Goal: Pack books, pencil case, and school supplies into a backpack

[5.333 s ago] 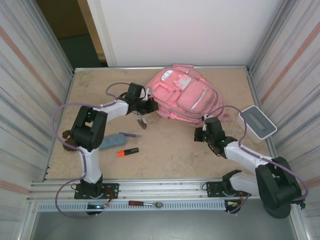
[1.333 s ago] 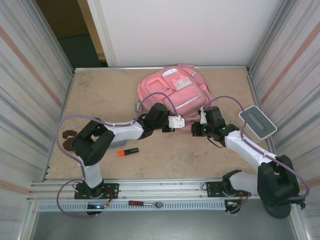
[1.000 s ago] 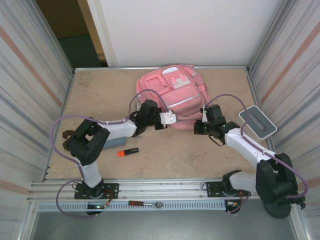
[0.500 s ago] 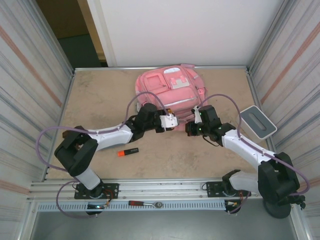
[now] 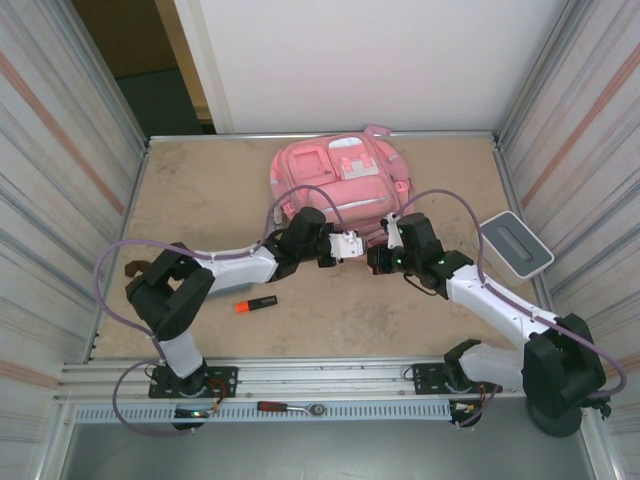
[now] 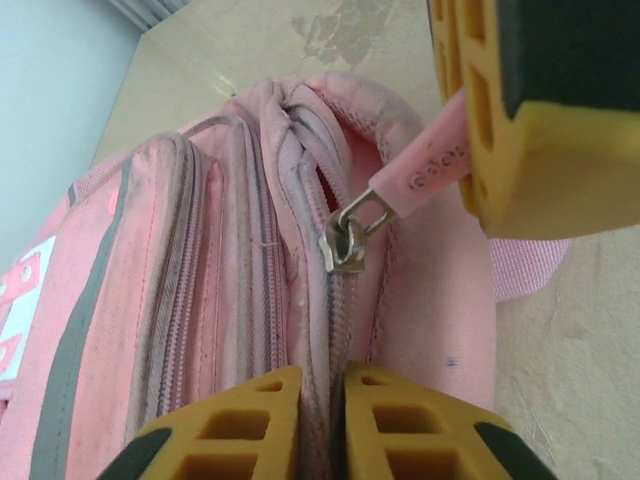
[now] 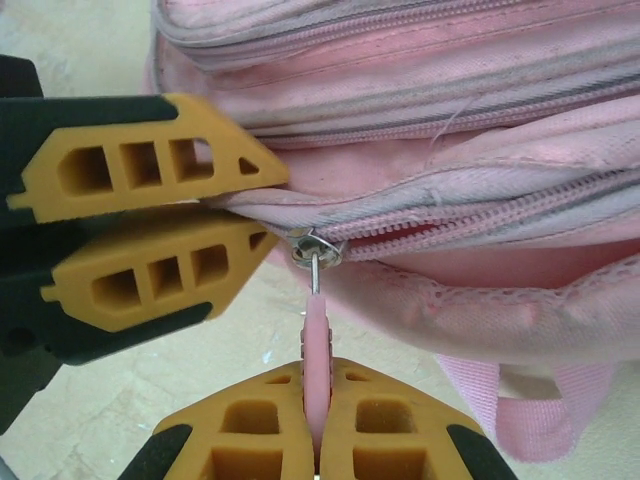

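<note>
**Two grips on one zip — the opening pull looks ready**

Both grippers meet at the near edge of the backpack [image 5: 335, 175], which lies against the middle of the table's [image 5: 200, 190] far edge and is no longer tilted as it was a few seconds ago. Compared with a second ago, your left gripper [image 6: 325, 385] sits further right along that edge, just beside the right one. Its jaws are pressed together on the fold of fabric next to the zip. Your right gripper [image 7: 318, 385] is clamped on the pink zip pull [image 7: 316, 330], which hangs from the slider [image 7: 316, 248]. You likely have an anchor and a puller in place, so the zip can be drawn.

The backpack's zip shows only a short gap beside the slider — nothing is visible inside, and I judge nothing packed yet. The marker [image 5: 256, 303] lies toward the near left of the table, well apart from the backpack. You cannot tell what the grey-white box [image 5: 515, 245] at the right edge holds.
</note>
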Robot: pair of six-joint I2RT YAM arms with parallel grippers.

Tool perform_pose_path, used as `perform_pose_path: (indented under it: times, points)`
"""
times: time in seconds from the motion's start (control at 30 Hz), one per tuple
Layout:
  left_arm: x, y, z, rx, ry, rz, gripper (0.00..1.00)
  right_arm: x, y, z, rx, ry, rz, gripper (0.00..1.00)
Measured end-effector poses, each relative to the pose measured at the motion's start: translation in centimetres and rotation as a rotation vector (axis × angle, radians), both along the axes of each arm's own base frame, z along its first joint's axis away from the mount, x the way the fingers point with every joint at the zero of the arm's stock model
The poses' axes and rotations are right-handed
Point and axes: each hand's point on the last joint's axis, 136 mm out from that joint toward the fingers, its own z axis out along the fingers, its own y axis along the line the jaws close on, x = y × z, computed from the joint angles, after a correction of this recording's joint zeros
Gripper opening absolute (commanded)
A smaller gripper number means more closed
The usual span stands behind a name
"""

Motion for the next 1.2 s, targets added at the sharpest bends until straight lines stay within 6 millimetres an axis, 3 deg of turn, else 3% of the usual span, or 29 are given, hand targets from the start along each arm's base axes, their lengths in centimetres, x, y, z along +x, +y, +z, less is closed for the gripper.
perform_pose_path:
  times: [0.13,0.37,0.47,0.67,0.77,0.87,1.0,1.2]
  points:
    - [0.0,0.4,-0.1,-0.012,0.019,-0.011,0.03,0.8,-1.7,-0.3,-0.057,0.016,-0.067,0.0]
    - [0.6,2.6,0.1,-0.051,0.06,-0.018,0.05,2.2,-4.9,-1.4,-0.131,0.059,-0.179,0.0]
    - [1.0,3.3,0.1,-0.074,0.083,-0.012,0.11,2.2,-4.4,-1.2,-0.106,0.058,-0.158,0.0]
    - [3.2,5.3,0.1,-0.082,0.088,0.079,0.43,2.0,-2.3,-0.4,-0.062,0.021,-0.099,0.0]
    - [2.6,6.1,0.3,-0.082,0.096,0.107,0.52,1.5,-1.0,0.0,-0.052,0.007,-0.062,0.0]
    - [1.5,6.1,1.9,-0.095,0.091,0.102,0.54,1.2,-0.1,0.4,-0.029,-0.004,-0.032,0.0]
    - [-0.1,4.2,3.5,-0.106,0.085,0.048,0.54,0.8,0.6,0.6,-0.009,0.0,-0.012,0.0]
    - [-0.7,1.9,1.7,-0.05,0.14,0.004,0.48,0.4,1.5,1.1,0.013,-0.007,0.014,0.0]
